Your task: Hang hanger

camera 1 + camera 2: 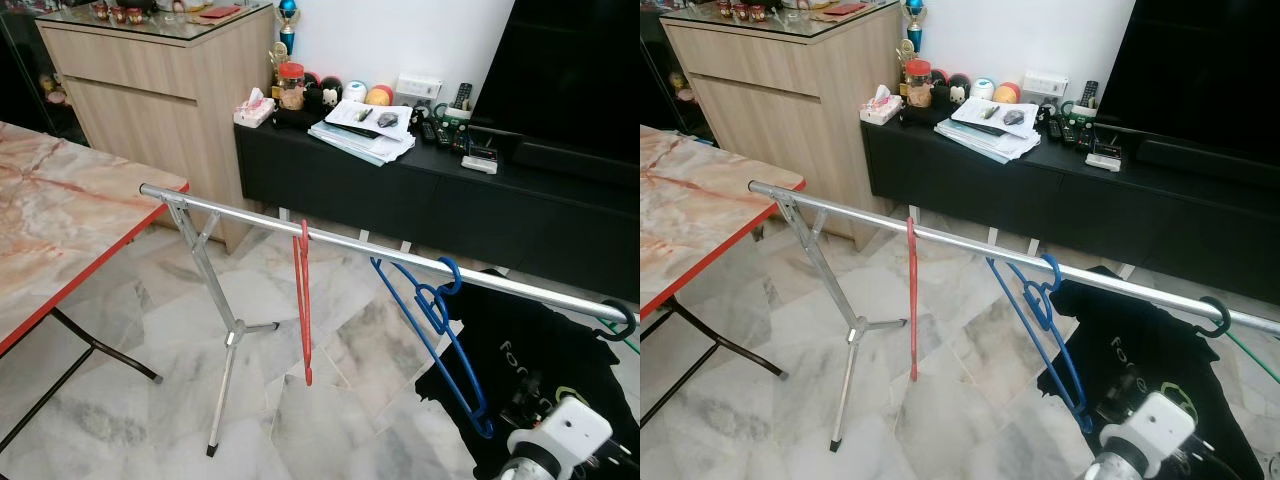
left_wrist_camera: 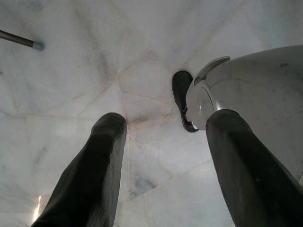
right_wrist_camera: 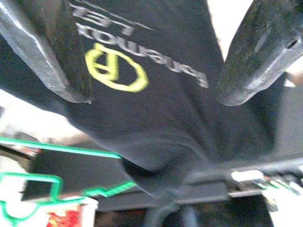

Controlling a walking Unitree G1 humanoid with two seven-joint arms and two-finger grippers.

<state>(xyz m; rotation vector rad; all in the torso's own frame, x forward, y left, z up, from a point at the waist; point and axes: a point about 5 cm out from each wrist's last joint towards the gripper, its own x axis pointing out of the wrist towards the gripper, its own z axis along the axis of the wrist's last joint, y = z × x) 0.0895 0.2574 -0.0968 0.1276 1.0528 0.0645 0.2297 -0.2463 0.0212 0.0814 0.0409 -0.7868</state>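
Silver rail on a tripod stand carries a red hanger, a blue hanger and, at its far right, a black T-shirt on a black hanger; marble-top surface at left, black TV console behind. Right hand, fingers spread, points at the shirt's yellow logo without touching; its wrist is cut off low right in the eye views. Left hand hangs spread over the marble floor, gripping nothing.

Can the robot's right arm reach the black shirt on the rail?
Probably yes. The right gripper is open and faces the black shirt up close, with nothing between them. The shirt hangs from the silver rail beside the blue hanger.
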